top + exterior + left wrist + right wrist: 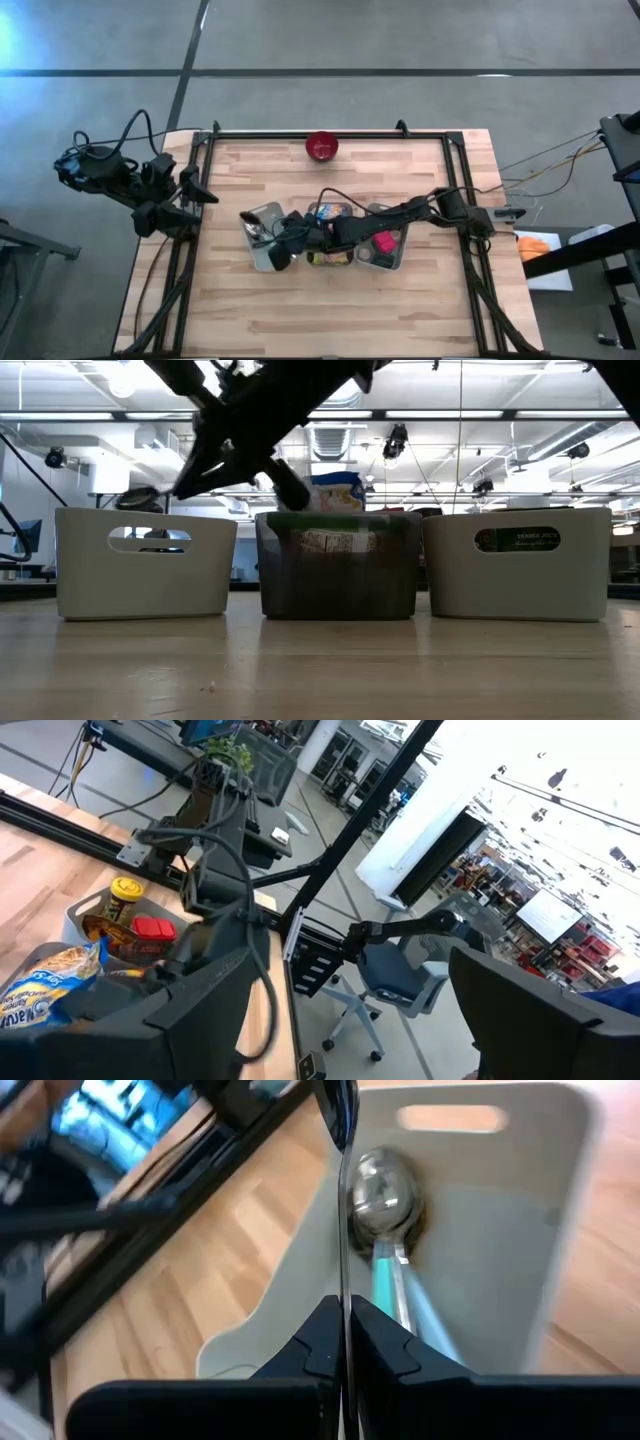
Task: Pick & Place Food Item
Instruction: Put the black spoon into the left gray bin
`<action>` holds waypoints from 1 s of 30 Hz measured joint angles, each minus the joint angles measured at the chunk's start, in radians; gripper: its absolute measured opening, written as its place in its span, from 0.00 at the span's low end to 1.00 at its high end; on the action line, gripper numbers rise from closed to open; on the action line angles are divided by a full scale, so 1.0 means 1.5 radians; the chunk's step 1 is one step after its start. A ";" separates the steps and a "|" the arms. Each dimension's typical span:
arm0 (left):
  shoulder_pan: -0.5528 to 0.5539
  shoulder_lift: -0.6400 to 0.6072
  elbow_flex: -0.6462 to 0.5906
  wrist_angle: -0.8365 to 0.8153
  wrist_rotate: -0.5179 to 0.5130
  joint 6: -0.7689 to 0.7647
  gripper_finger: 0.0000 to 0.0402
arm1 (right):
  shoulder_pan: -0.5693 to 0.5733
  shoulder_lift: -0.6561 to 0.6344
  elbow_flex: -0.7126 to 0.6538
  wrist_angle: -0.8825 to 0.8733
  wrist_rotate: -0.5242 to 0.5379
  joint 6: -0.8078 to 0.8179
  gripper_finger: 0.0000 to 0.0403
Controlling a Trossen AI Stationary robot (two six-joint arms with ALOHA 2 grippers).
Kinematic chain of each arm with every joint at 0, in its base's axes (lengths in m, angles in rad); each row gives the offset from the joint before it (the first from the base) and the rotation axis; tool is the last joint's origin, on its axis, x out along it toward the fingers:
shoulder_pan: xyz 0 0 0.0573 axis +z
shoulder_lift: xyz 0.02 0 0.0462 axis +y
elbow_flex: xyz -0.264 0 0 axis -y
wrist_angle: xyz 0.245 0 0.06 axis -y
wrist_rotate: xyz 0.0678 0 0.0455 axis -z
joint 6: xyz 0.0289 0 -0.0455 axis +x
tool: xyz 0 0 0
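Dark right hand [345, 1342] pinched shut on thin utensil [341, 1200], a spoon.

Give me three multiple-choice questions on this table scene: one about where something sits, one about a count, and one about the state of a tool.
1. Where is the red bowl?
A. inside the middle bin
B. at the table's edge, apart from the bins
C. held in the left tool

2. How many bins stand in the row?
A. two
B. five
C. three

3. How is the right tool?
A. shut on a thin utensil, over the left bin
B. wide open over the bowl
C. parked off the table

Answers:
1 B: the red bowl stands alone by the edge of the table.
2 C: the left bin, middle bin and right bin sit side by side.
3 A: the right tool pinches the thin utensil above the left bin.
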 joint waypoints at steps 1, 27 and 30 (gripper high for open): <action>0.000 0.000 0.000 0.000 -0.001 0.000 0.85 | 0.001 0.008 0.011 -0.002 -0.005 -0.018 0.02; 0.001 0.005 0.000 0.000 -0.010 -0.030 0.85 | 0.006 0.161 0.335 -0.390 0.049 -0.005 0.02; 0.000 0.005 0.000 0.000 -0.010 -0.035 0.85 | 0.006 0.161 0.335 -0.394 0.049 0.001 0.02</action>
